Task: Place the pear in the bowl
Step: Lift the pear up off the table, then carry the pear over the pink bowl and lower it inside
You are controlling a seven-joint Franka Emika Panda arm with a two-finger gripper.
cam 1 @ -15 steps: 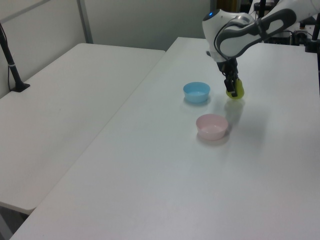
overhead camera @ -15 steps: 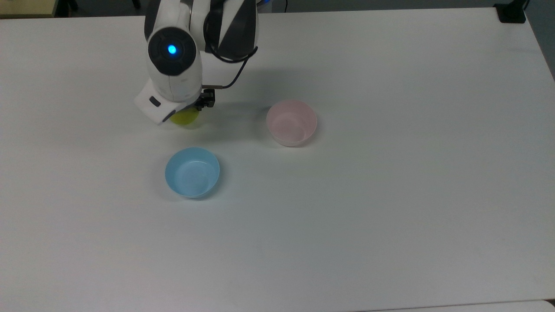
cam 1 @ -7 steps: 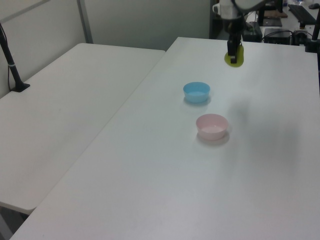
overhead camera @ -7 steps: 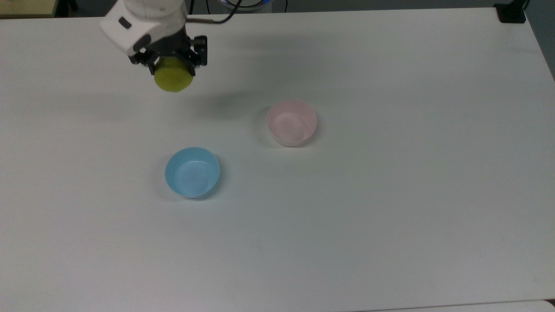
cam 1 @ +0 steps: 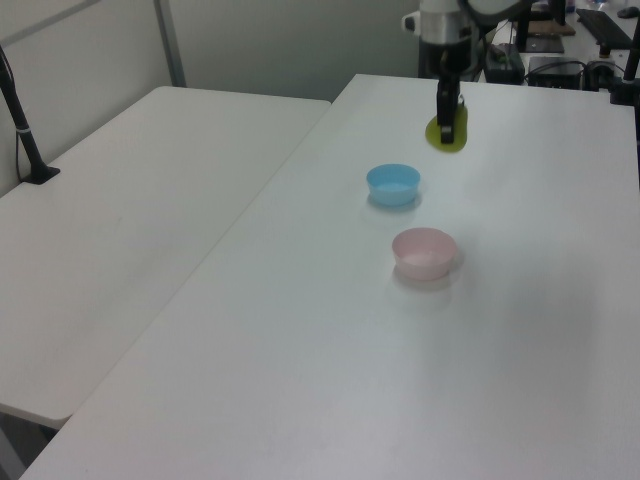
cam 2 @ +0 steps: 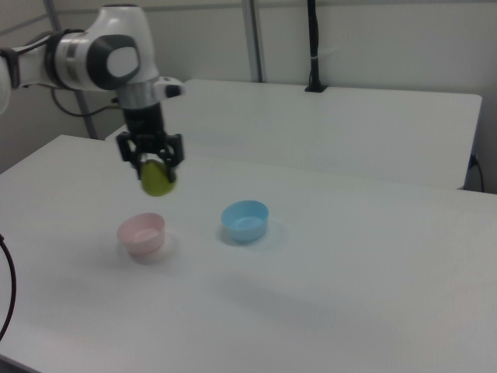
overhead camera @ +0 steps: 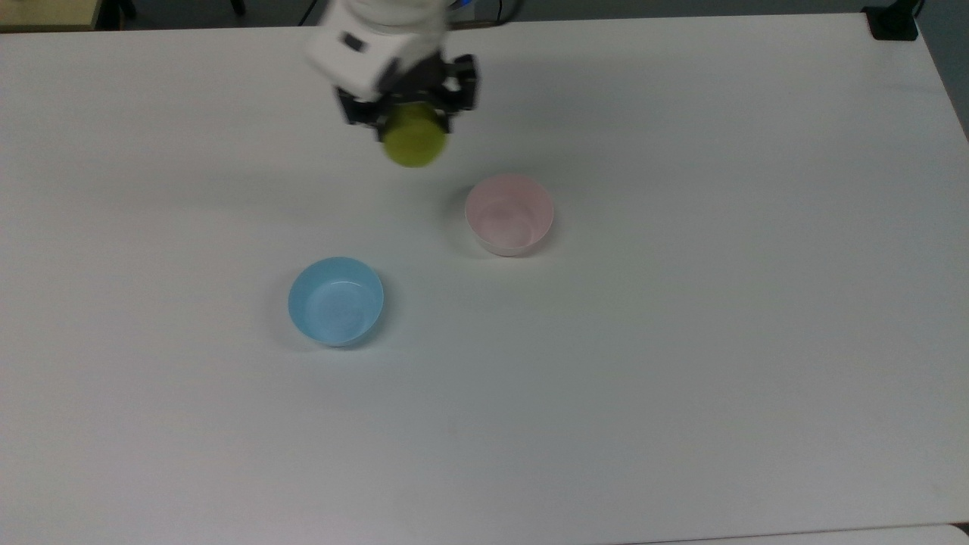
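In the top view the gripper [overhead camera: 412, 121] is clamped on the pear [overhead camera: 413, 144], which hangs under it clear of the white table [overhead camera: 681, 341]; the bowl [overhead camera: 509, 214], pale pink and with nothing in it, lies to the top view's right of the pear and nearer the bottom edge, close by but not yet underneath. In the left view the pear [cam 1: 447, 132] is held high at the far end of the table, and the pink bowl [cam 1: 424, 252] sits well nearer the camera, with the blue bowl [cam 1: 393, 184] between them and slightly to the left view's left. In the right view the pear [cam 2: 157, 179] hangs just above the pink bowl [cam 2: 141, 233] and slightly to the right view's right, its narrow end up between the jaws. The carry, I judge, still has to bring the pear over the rim before any lowering.
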